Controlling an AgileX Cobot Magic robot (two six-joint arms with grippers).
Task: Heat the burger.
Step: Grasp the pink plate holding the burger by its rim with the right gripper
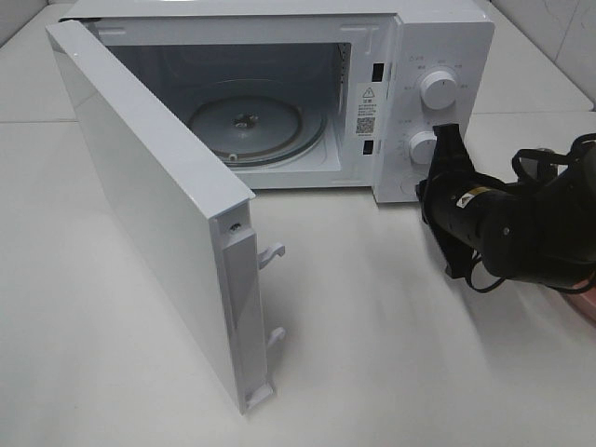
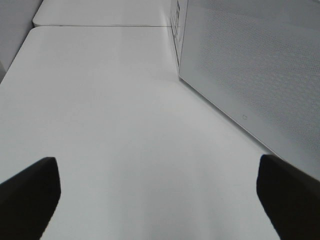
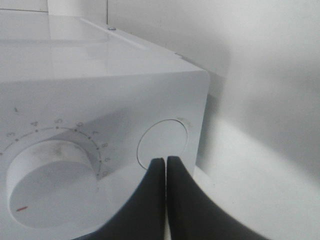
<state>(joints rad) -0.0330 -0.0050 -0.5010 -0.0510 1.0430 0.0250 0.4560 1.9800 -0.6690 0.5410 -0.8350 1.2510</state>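
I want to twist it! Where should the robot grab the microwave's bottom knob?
Pinch the lower knob across its round rim, coming straight from the front. It sticks out of the control panel like a short smooth cylinder. The right gripper is nearest, but it is shut and would need to open first.

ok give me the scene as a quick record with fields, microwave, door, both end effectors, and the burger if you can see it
microwave: white, on the table
door: swung wide open
turntable: glass, nothing on it
burger: not in any view
left end effector: open, over bare table beside the door
right end effector: shut, tips right at the round button beside the numbered dial; contact unclear
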